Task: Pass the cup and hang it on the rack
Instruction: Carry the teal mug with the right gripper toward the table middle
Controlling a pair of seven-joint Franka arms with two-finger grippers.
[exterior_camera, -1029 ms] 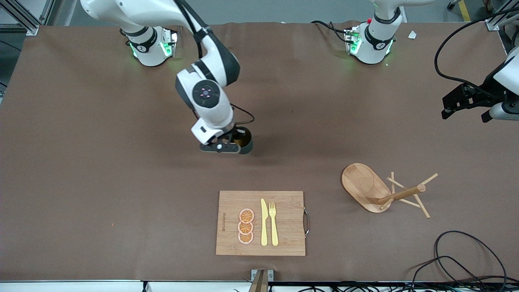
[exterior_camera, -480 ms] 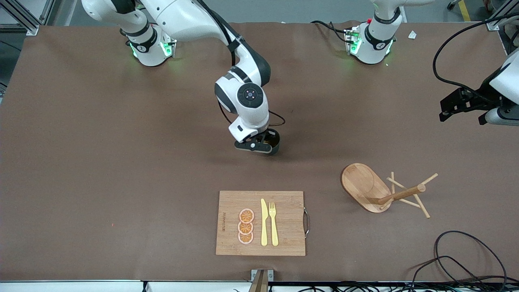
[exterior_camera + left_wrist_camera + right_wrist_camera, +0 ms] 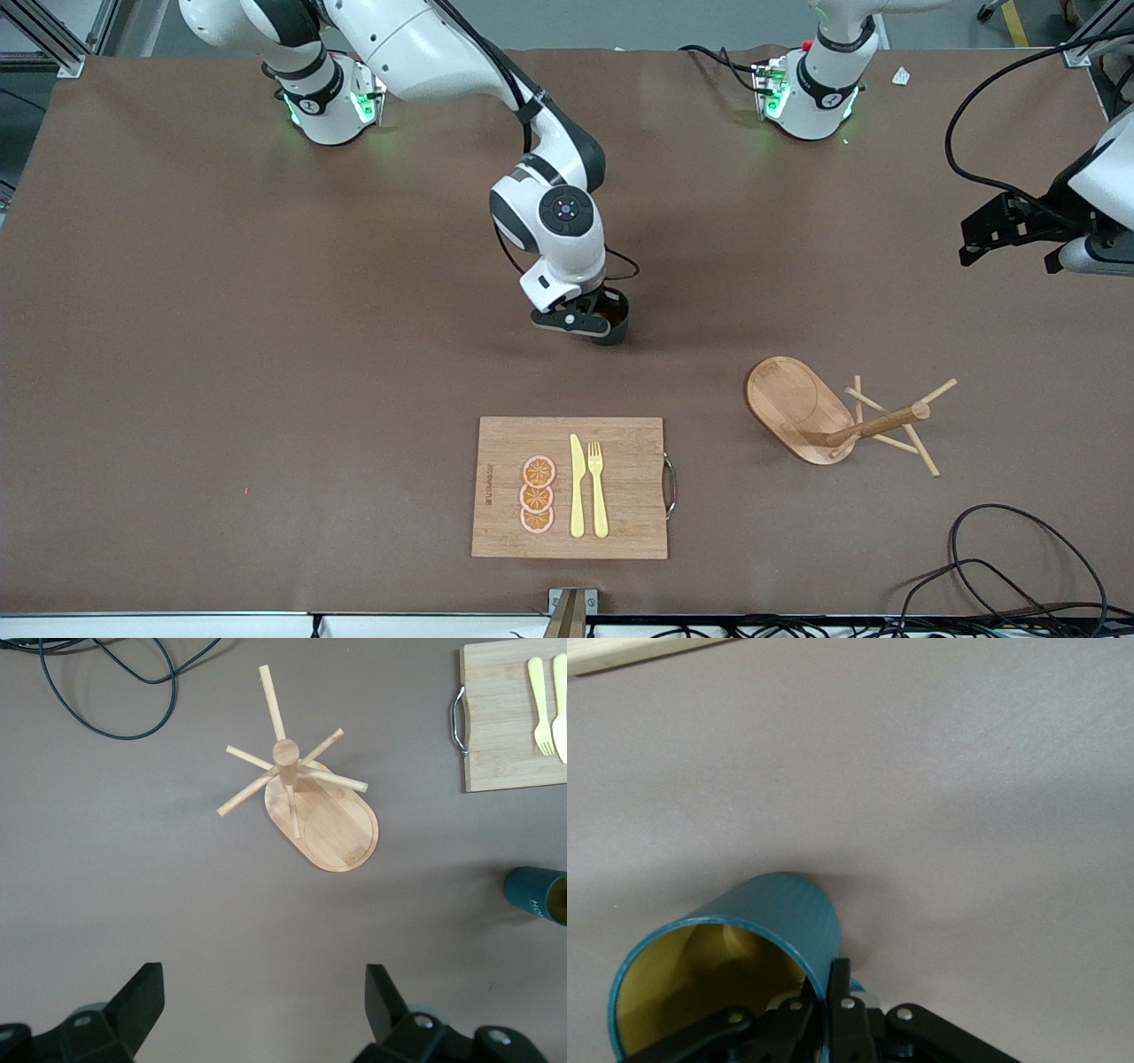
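Note:
The dark teal cup [image 3: 617, 322] hangs low over the middle of the table. My right gripper [image 3: 595, 321] is shut on its wall. In the right wrist view one finger sits inside the yellowish interior and one outside the cup [image 3: 757, 926], with the right gripper [image 3: 826, 981] pinching the rim. The light wooden rack [image 3: 797, 403] stands on its oval base toward the left arm's end, nearer the front camera than the cup. My left gripper [image 3: 1014, 248] waits open and empty at the left arm's end. In its own view the left gripper [image 3: 263, 983] looks down on the rack [image 3: 332, 819] and the cup [image 3: 532, 893].
A bamboo cutting board [image 3: 629, 487] with a metal handle lies near the front edge. It carries a yellow knife [image 3: 577, 487], a fork [image 3: 598, 492] and three orange slices [image 3: 538, 494]. Black cables [image 3: 1019, 567] loop on the table at the left arm's end.
My right arm has carried the cup toward the left arm's end of the table and slightly toward the front camera. The left arm has barely shifted.

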